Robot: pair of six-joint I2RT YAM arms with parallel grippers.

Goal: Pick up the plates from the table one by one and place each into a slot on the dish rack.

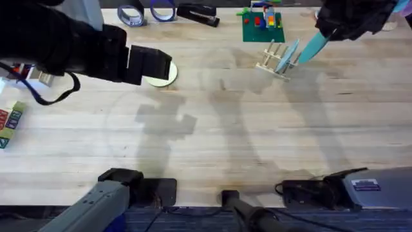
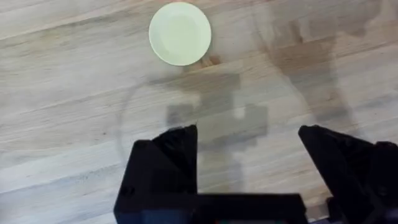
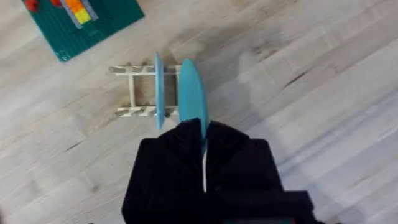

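Right tool [image 3: 204,158] is pinching the turquoise plate [image 3: 189,93] on edge, its black fingers pressed together on the plate's rim. In the overhead view this tool [image 1: 325,33] is reaching in at the far right of the table [image 1: 257,142], and the turquoise plate [image 1: 313,46] is hanging tilted from it, its lower edge just beside the dish rack [image 1: 273,61]. From the right wrist view the plate is sitting over the end of the dish rack [image 3: 134,92] farthest from the green brick baseplate [image 3: 81,25], alongside the light blue plate [image 3: 158,90], which is standing upright in a slot between the pegs. Whether the turquoise plate is touching the rack I cannot tell.

Left tool [image 2: 249,162] is hovering with its fingers spread wide, gripping nothing, above bare wood. The pale yellow plate [image 2: 180,33] is lying flat on the table a little beyond it; in the overhead view that plate [image 1: 164,77] is peeking out from under the dark left arm, at the left of the table, well apart from the rack.

Two tape rolls [image 1: 147,13] and a black stapler [image 1: 198,14] are lying along the far edge.
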